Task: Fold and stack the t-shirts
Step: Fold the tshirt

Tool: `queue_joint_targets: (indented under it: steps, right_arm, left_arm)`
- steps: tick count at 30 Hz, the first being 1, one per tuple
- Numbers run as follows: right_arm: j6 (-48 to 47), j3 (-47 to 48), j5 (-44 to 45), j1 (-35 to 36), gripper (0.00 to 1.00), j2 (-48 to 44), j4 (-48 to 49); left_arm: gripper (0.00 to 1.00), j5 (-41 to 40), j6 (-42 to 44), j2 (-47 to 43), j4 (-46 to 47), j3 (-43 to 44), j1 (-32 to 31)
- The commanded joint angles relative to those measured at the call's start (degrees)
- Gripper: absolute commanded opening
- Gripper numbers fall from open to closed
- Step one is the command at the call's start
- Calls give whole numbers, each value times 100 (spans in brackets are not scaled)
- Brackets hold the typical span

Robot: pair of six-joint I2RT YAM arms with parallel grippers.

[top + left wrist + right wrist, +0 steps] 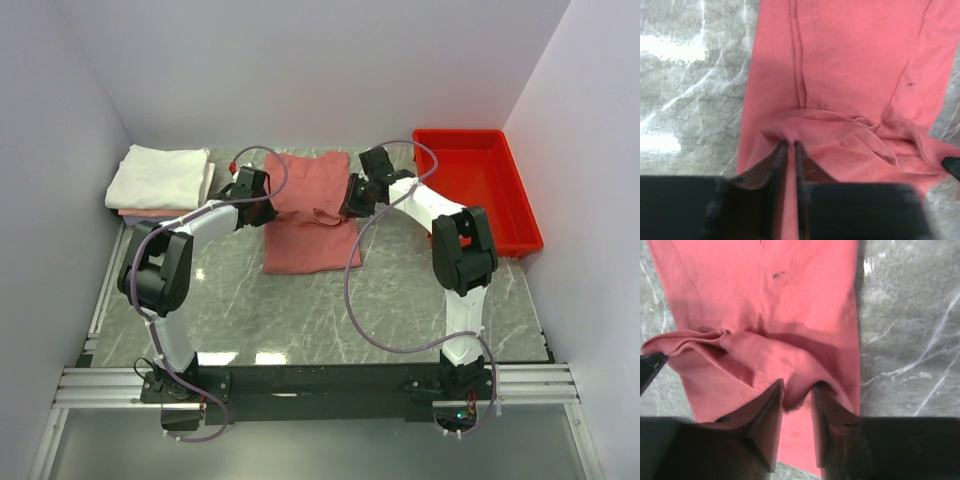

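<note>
A salmon-red t-shirt [305,215] lies folded on the marble table, its upper layer bunched into a ridge across the middle. My left gripper [270,210] is at the shirt's left edge. In the left wrist view it [791,144] shows only a thin slit between its jaws, with the shirt [850,60] puckering at the tips. My right gripper [346,208] is at the shirt's right edge. In the right wrist view it [799,385] has its jaws parted, and a slack fold of the shirt [765,300] hangs between them. A stack of folded white and pale pink t-shirts [160,180] rests at the back left.
A bright red plastic tray [480,190] stands at the back right against the wall. White walls close in the table on three sides. Bare marble [300,310] lies between the shirt and the arm bases.
</note>
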Motion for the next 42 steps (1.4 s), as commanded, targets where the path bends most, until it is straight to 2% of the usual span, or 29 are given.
queue_joint_targets:
  steps: [1,3,4,6,7,8,20,24,29,35,38,39,42]
  right_arm:
    - [-164,293,-227,-91,49,-59,88]
    - [-199,293,-288,-117,57,-112,97]
    - [-226,293,-306,-117,64,-208,71]
    - [-270,162,-306,-117,71,-340,45]
    - [-287,83,-358,-126,77,-498,71]
    - [-296,-5,-368,-117,77,-586,114]
    - [-121,-2465,-517,-65,82,-2274,738]
    - [20,-3230,-535,-56,84,-2591,967]
    - [29,-3539,-579,-56,86,-2600,1020]
    - [46,-3724,-728,-56,86,-2591,1169]
    - [37,-3776,-807,-47,86,-2521,1196]
    - [46,-3794,-833,-47,86,-2521,1222]
    - [90,-3864,-851,-47,86,-2538,1319]
  left_arm:
    - [19,-24,-33,-53,28,294,5]
    - [37,-24,-24,-149,10,302,5]
    - [55,-24,-24,-202,19,259,5]
    - [77,-24,-68,-430,54,154,5]
    - [98,-15,-94,-535,115,5,-3]
    - [100,-15,-129,-736,142,-92,5]
    - [99,468,-568,-2538,423,-2263,-21]
    - [99,757,-674,-2838,686,-2930,-30]
    - [99,925,-753,-2778,801,-3222,-47]
    - [78,900,-824,-2488,907,-3336,-47]
    - [61,934,-824,-2312,942,-3319,-47]
    - [53,960,-824,-2277,959,-3327,-56]
    - [42,996,-859,-2215,1038,-3371,-56]
